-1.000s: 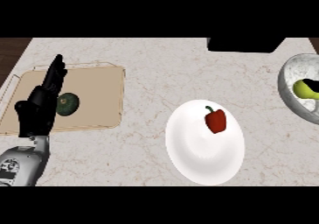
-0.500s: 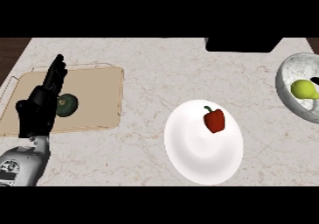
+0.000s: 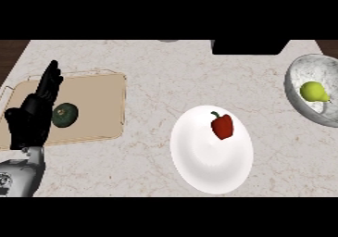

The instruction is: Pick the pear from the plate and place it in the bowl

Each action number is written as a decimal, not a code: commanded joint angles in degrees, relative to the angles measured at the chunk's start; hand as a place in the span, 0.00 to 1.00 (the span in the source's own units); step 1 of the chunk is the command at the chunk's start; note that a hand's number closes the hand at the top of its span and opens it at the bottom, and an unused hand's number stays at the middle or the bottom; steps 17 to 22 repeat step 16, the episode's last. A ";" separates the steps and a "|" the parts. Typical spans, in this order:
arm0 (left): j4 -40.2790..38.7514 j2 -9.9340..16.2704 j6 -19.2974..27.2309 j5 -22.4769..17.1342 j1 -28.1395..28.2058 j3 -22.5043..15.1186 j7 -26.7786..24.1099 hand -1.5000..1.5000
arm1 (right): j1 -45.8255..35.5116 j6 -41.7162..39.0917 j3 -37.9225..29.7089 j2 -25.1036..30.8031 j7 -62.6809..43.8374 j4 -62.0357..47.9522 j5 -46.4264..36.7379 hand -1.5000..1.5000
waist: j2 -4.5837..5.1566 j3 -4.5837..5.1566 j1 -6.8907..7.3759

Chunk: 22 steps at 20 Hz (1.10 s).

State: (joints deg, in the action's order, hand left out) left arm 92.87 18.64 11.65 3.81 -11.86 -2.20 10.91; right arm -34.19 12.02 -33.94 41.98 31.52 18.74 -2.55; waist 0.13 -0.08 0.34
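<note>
The yellow-green pear [image 3: 313,91] lies inside the grey marbled bowl [image 3: 295,74] at the right edge, with nothing touching it. The white plate [image 3: 211,167] sits in the middle of the counter and carries only a red bell pepper [image 3: 222,126]. My left hand [image 3: 33,118] stands open at the far left, fingers straight and pointing up, resting over the tan board. My right hand shows nowhere in the view.
A tan cutting board [image 3: 96,102] at the left holds a dark green round vegetable [image 3: 65,115] just beside my left hand. A black object [image 3: 250,46] sits at the counter's back edge. Marbled counter [image 3: 164,83] lies between board, plate and bowl.
Dark fingers of my right hand, seen at the pear by the right edge earlier, have left the view. The pear now lies bare in the bowl. My left hand has not moved.
</note>
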 commanded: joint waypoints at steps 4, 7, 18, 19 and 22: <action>0.11 -2.05 0.34 1.77 2.64 -0.03 -2.41 0.50 | 11.80 -11.61 -1.77 -0.77 6.10 6.55 5.78 0.00 | -0.26 0.09 -0.74; 1.59 -0.99 -1.28 0.57 1.86 1.45 0.50 0.50 | 17.76 -16.54 -1.87 -0.41 5.47 11.85 7.90 0.00 | -0.36 0.11 -0.96; 0.56 -2.93 -2.24 3.32 0.96 2.90 -0.65 0.50 | 30.85 -15.49 -0.57 -8.29 -3.95 37.10 13.36 0.00 | -0.23 0.12 -0.72; 0.56 -2.93 -2.24 3.32 0.96 2.90 -0.65 0.50 | 30.85 -15.49 -0.57 -8.29 -3.95 37.10 13.36 0.00 | -0.23 0.12 -0.72; 0.56 -2.93 -2.24 3.32 0.96 2.90 -0.65 0.50 | 30.85 -15.49 -0.57 -8.29 -3.95 37.10 13.36 0.00 | -0.23 0.12 -0.72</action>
